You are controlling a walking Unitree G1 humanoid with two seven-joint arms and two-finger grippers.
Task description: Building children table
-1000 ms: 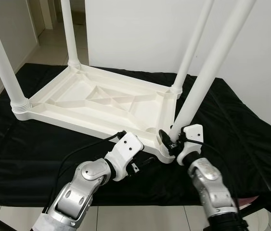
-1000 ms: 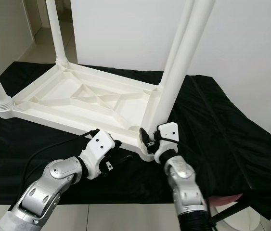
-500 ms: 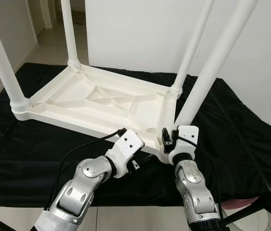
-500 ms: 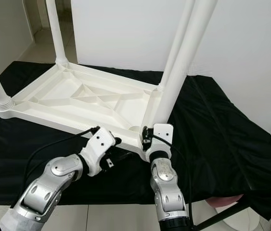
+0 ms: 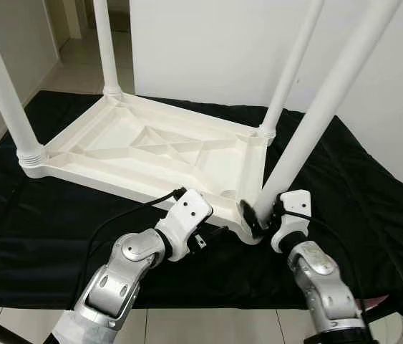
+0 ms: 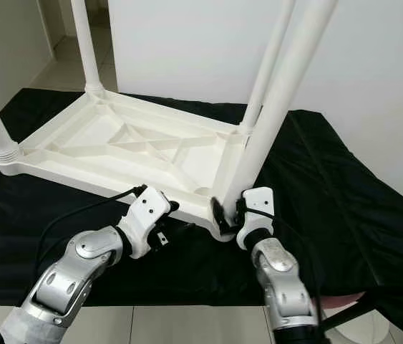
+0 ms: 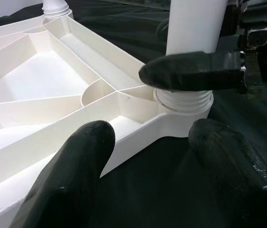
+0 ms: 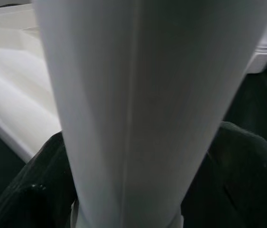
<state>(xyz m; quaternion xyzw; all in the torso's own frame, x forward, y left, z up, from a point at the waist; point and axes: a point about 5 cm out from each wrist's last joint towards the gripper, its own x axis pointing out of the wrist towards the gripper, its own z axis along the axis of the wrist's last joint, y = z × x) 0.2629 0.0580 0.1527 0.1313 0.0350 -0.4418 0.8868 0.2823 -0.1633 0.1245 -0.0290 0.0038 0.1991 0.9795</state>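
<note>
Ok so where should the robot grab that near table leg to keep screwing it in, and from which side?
Low on the near leg, just above its threaded collar, where the right gripper already clamps it. The leg is a smooth round tube leaning away from the socket, so a grip close to the base probably steers it best. Come from the robot's side, fingers on opposite sides.

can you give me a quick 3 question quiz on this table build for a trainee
1. True or false: the white table top lies upside down on the black cloth.
2. Which gripper is shut on the near leg? A) left B) right
3. Fill in: the left gripper, fingers open, hovers at the table top's near ____.

Key: 1 true. 2 B, the right gripper clamps the leg just above its socket. 3 corner.
</note>
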